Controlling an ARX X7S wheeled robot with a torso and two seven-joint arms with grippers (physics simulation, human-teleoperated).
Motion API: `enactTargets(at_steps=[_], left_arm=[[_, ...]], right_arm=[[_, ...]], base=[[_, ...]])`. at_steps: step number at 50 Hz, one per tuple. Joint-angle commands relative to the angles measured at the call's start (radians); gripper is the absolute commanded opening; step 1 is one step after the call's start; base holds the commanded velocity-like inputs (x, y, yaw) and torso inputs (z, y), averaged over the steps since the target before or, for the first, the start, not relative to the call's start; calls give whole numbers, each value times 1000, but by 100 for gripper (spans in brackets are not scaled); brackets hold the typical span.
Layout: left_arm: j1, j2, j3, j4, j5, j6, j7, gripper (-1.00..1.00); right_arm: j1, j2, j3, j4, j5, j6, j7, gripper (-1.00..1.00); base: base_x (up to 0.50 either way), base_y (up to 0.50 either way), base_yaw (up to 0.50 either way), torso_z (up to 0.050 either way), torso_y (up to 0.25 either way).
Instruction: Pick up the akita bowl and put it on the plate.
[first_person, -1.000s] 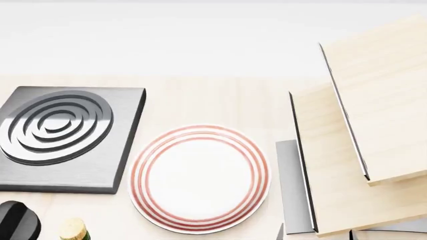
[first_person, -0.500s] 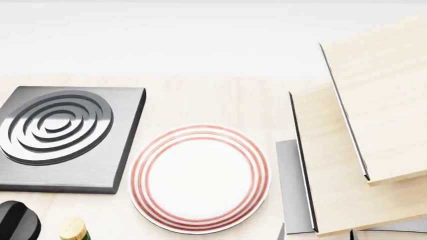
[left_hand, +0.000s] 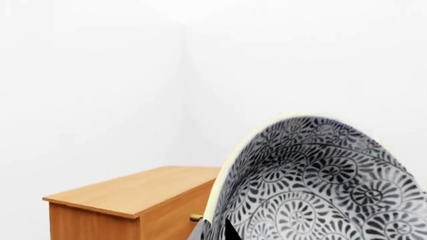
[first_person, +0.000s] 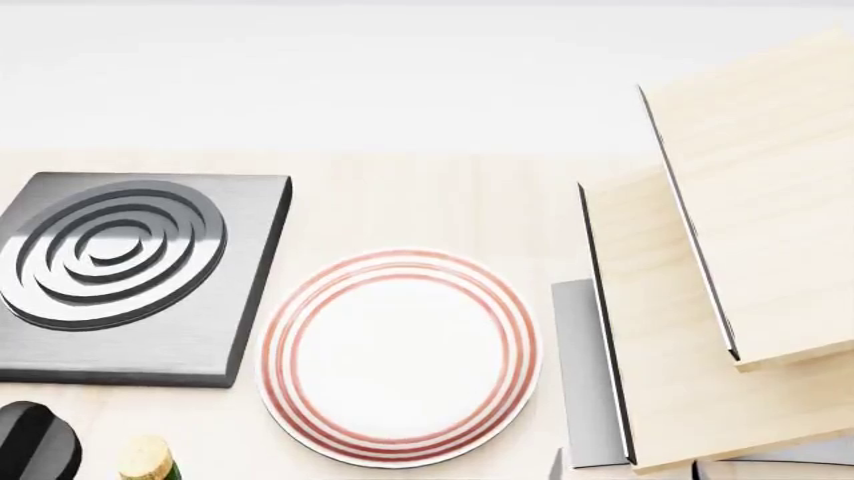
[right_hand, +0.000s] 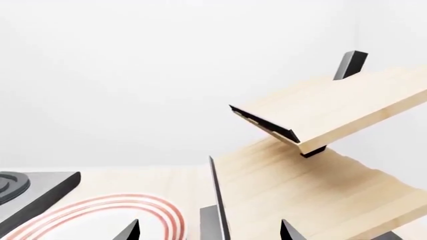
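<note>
The akita bowl fills much of the left wrist view, tipped on edge so its grey-black patterned inside faces the camera. My left gripper is shut on its cream rim, one finger on each side. The bowl and my left gripper are outside the head view. The plate, white with red rings, lies flat on the table in the middle of the head view with nothing on it. Part of the plate also shows in the right wrist view. My right gripper hovers open just right of the plate, holding nothing.
A square grey stove burner sits left of the plate. A two-tier wooden rack stands to the right of the plate. A black knob and a corked bottle top are at the front left. A wooden cabinet stands behind the bowl.
</note>
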Motion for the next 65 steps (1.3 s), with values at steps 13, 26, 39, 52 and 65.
enactTargets(at_steps=[13,26,39,52,65], left_arm=[[-277,-267,221,-147,-189,39,-161,-100],[-829,-330,789,-332,-210,108,-198,-100],[-1235,-143,1027,-487,-133,-70,-144,-100],[-1383,-18,1133,-599,-10,-94,-88,-100],[-1492,76,1212,-689,55,-99,13,-100]], right_arm=[[6,1,-15,12,-6,-1,3,100],[11,2,-19,17,-3,2,4,100],[20,2,-26,29,5,6,0,100],[23,3,-37,37,1,3,-2,100],[28,3,-43,49,2,0,-3,100]], base=[[0,0,0,0,0],[0,0,0,0,1],[0,0,0,0,0],[0,0,0,0,1],[0,0,0,0,0]])
